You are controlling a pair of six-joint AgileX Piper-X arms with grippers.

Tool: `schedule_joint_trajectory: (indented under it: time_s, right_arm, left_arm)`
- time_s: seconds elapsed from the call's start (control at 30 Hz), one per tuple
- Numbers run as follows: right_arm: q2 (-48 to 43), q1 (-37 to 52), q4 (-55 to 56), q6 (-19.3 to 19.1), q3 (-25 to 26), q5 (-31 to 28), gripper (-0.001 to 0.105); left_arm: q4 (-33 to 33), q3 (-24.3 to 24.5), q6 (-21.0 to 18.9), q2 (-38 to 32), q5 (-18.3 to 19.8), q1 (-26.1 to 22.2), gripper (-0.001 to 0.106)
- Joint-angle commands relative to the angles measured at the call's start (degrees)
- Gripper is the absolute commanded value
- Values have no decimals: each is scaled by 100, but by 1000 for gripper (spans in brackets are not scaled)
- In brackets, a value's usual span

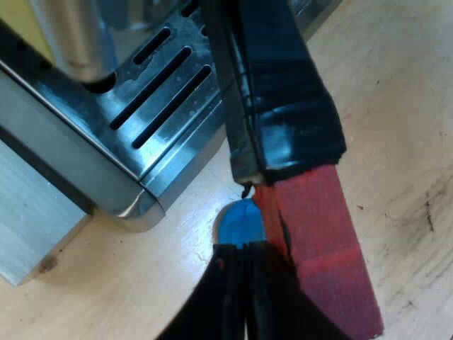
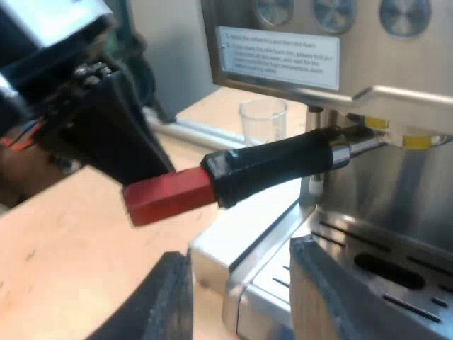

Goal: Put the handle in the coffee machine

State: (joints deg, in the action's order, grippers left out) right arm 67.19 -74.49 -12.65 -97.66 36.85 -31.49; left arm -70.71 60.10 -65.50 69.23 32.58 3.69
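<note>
Left claw [image 1: 245, 249] first: its two black fingers are pressed together with nothing between them, and their side leans against the red end [image 1: 333, 248] of the handle [image 1: 283, 92]. Just past the fingertips, a blue rounded object [image 1: 239, 221] peeks out on the wooden table [image 1: 396, 106]; what it is can't be told. A little beyond that is the slotted drip tray [image 1: 205, 120] of the espresso machine [image 1: 78, 163].

Over to the right claw [image 2: 244, 283]: its fingers are spread wide and grip nothing as it hovers low at the tray's corner. Above and ahead of it, the handle juts out from the machine's front. The metal head [image 2: 357, 138] is tucked up under the brew unit, though whether it is locked can't be told. The red end touches the left claw. A measuring glass [image 2: 263, 120] stands beyond the handle, well clear of the right claw.
</note>
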Motion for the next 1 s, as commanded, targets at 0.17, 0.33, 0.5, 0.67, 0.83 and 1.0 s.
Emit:
schedule_joint_trajectory:
  time_s: [0.17, 0.33, 0.5, 0.67, 0.83, 1.0]
  right_arm:
    - [-641, 33, 2247, -24, 654, 543, 36]
    - [-750, 31, 3167, -231, 1141, 853, 36]
    - [-748, 31, 3553, -437, 1540, 860, 36]
    - [-748, 31, 3762, -461, 1842, 860, 36]
    - [-748, 31, 4191, -587, 2200, 860, 36]
    - [-766, 31, 4631, -664, 2450, 860, 36]
  left_arm:
    - [-275, -20, -323, -214, 418, 60, 1]
    - [-275, -20, -374, -226, 418, 60, 1]
    - [-247, -20, -471, -226, 418, 60, 1]
    - [-238, -20, -471, -226, 418, 177, 1]
    - [-9, -20, -726, -226, 24, 1025, 1]
    - [111, -20, -919, -226, -61, 1522, 1]
